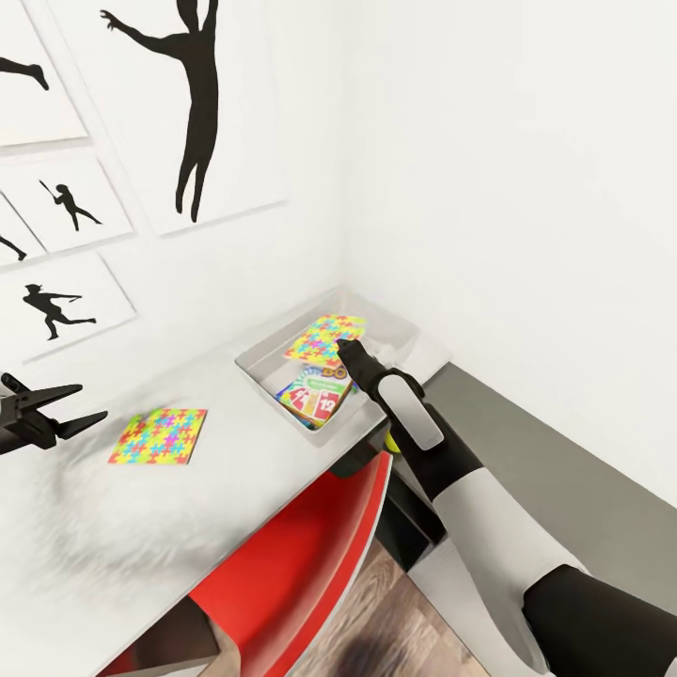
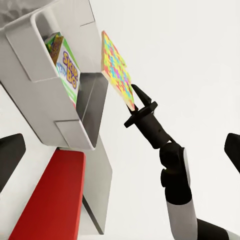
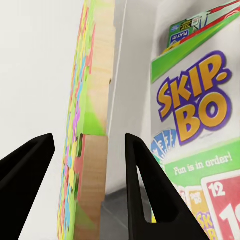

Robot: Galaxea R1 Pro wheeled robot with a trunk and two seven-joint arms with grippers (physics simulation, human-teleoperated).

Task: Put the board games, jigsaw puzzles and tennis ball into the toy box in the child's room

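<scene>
Puzzle (image 1: 324,338) between right gripper's (image 1: 344,350) jaws over toy box (image 1: 259,369).

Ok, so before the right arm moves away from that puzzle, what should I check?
1. That puzzle gripped by right gripper: not ok, the jaws are open around it.
2. That puzzle over the tray: ok in the head view.
3. That puzzle level: ok, it lies roughly flat.
4. Room in the tray: ok, the SKIP-BO box lies to one side.
5. Left gripper out of the way: ok, open and apart from the tray.
6. Table puzzle boxed: not ok, not yet in.
</scene>
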